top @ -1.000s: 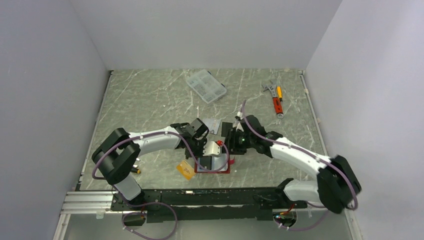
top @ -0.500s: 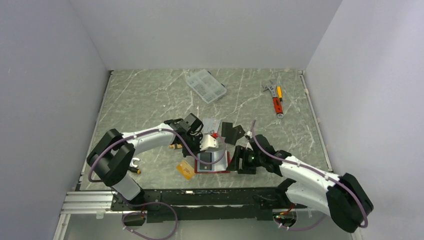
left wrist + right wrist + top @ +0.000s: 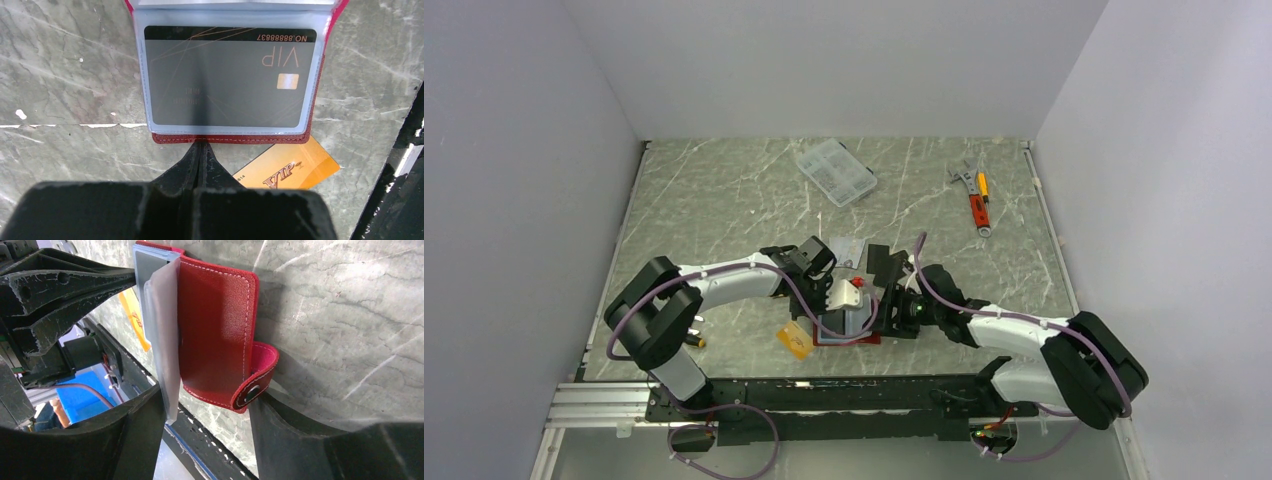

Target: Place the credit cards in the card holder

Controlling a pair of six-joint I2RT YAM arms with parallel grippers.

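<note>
**Operator:** Report the workpiece position.

**Technician:** The card holder (image 3: 215, 325) lies open on the table (image 3: 724, 200), near the front edge, between both arms. One red cover stands raised. A dark card (image 3: 225, 80) sits in the clear pocket of the flat half.

**Operator:** End effectors?

**Technician:** Right gripper (image 3: 205, 407): jaws apart, bracketing the raised cover and a loose clear sleeve (image 3: 165, 340). Contact cannot be confirmed. Left gripper (image 3: 200, 150): fully closed, nothing visible between its fingers, tip against the holder's near hem.

**Operator:** Failure risks?

**Technician:** Probable faults:
- If the right jaws close off-centre, they may catch the sleeve alone and buckle it.
- The snap tab (image 3: 257, 385) may slip free, letting the cover drop shut.
- A push from the left tip may slide the holder away from the orange card (image 3: 290, 167) lying at its hem.
</note>
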